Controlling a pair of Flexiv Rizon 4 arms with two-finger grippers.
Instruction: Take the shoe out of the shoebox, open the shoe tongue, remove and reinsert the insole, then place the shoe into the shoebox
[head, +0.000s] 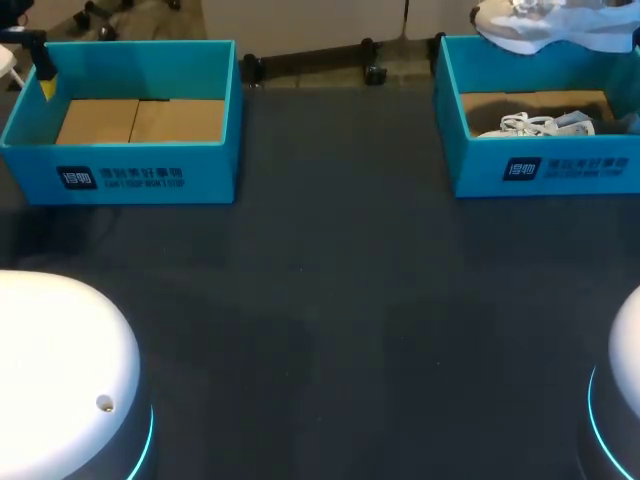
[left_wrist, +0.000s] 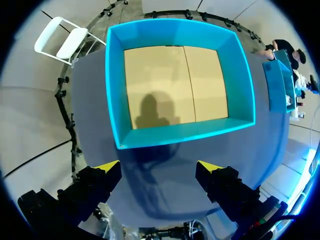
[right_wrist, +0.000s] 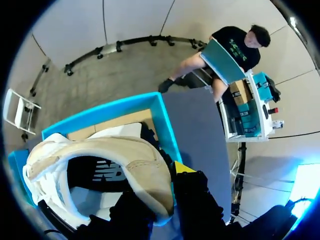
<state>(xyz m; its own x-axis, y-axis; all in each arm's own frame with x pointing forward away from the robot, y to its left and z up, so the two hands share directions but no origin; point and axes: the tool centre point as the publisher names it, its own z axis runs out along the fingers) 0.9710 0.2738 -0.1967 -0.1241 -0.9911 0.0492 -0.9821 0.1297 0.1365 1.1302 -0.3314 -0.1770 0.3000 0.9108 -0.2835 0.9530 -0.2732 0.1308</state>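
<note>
Two white, rounded arm bases, the left one (head: 60, 360) and the right one (head: 625, 400), sit closest, each with a cyan light ring, at the near corners of the dark table (head: 330, 300). The table's broad middle lies between them and the two teal boxes at the far side.

The left shoebox (head: 130, 175) stands open at the far left, showing only its brown cardboard floor. The left gripper (left_wrist: 159, 167) hangs over the box's near wall, its fingers spread wide with nothing between them, and its shadow falls on the cardboard.

The right shoebox (head: 540, 170) stands open at the far right, well apart from the left one. Something white with loose laces (head: 545, 125) lies on its floor, and I cannot tell just what it is.

The shoe (head: 545, 28), white and cream, is out of the box, held in the air above the right shoebox's far wall. Its long axis runs roughly along that wall, side to side across the table, about level with the sole downward. I cannot tell from the head view which end is the toe.

In the right wrist view, the shoe's opening faces up toward the camera, showing a dark insole. The right gripper (right_wrist: 160, 195) is clamped on the cream rim of that opening, one yellow-tipped finger (right_wrist: 182, 167) outside the shoe and the other inside, its tip hidden. The box wall stands just beyond.
</note>
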